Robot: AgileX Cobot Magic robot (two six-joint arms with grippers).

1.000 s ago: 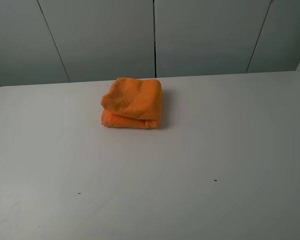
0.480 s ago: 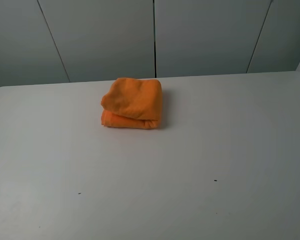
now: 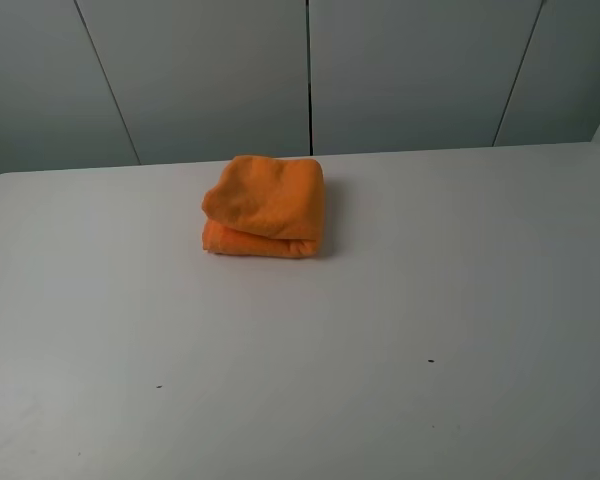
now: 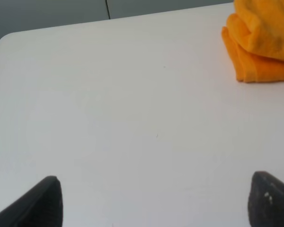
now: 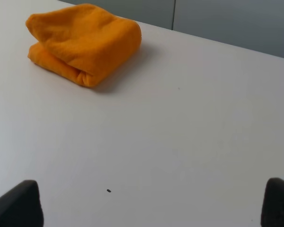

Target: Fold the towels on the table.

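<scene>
We see the orange towel [image 3: 265,207] lying folded into a compact, thick bundle on the white table [image 3: 300,380], toward the far side and a little left of the middle in the high view. Its upper layers sit slightly askew over the lower ones, with a rounded fold along the right side and the layered edges showing at the near left. Behind the table stands a grey panelled wall [image 3: 310,70].

Neither arm appears in the high view. From the left wrist camera, we see the left gripper [image 4: 156,201] with its two dark fingertips [image 4: 45,201] spread wide apart, holding nothing, above bare table [image 4: 132,118]; the towel [image 4: 260,42] lies well apart from it, partly cut off by the frame edge. From the right wrist camera, the right gripper [image 5: 151,203] likewise has its dark fingertips [image 5: 19,203] spread wide and empty, with the towel [image 5: 83,42] well ahead of it and a tiny dark speck [image 5: 108,190] on the table [image 5: 180,142] near the fingers. We also see two small specks [image 3: 430,361] on the near part of the table in the high view.
</scene>
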